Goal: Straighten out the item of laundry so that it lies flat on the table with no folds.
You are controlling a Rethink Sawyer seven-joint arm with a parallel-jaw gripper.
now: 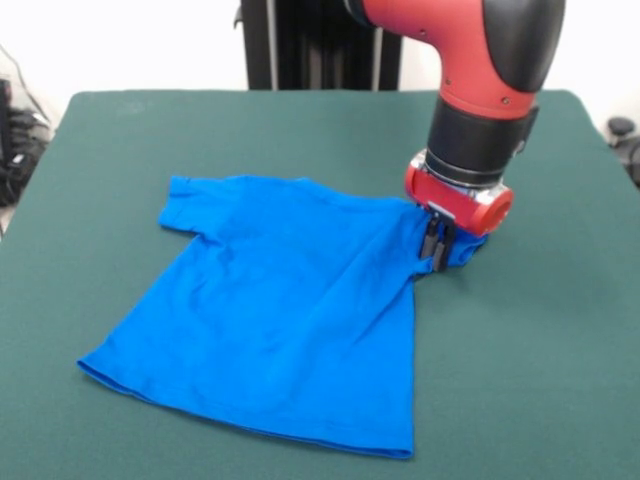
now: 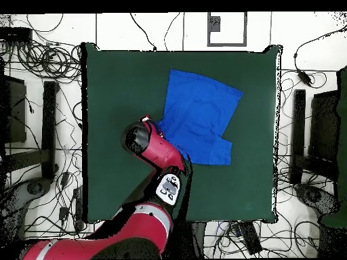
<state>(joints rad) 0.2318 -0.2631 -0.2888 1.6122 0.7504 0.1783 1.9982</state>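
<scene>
The item of laundry (image 1: 290, 310), a bright blue T-shirt, lies spread on the green table (image 1: 540, 380), with its hem toward the near edge and a few shallow wrinkles across the body. Its left sleeve (image 1: 185, 205) lies flat. The right sleeve is bunched up at my gripper (image 1: 437, 247), whose black fingers stand close together, pinched on the cloth there. In the overhead view the shirt (image 2: 200, 115) lies on the upper middle of the table (image 2: 115, 88). The arm's wrist (image 2: 139, 139) covers the gripper at the shirt's lower left corner.
Bare green tabletop surrounds the shirt on every side, widest to the right in the front view. Tangled cables (image 2: 41, 61) and dark equipment (image 2: 325, 128) lie on the floor around the table. The black pedestal column (image 1: 310, 45) stands behind the far edge.
</scene>
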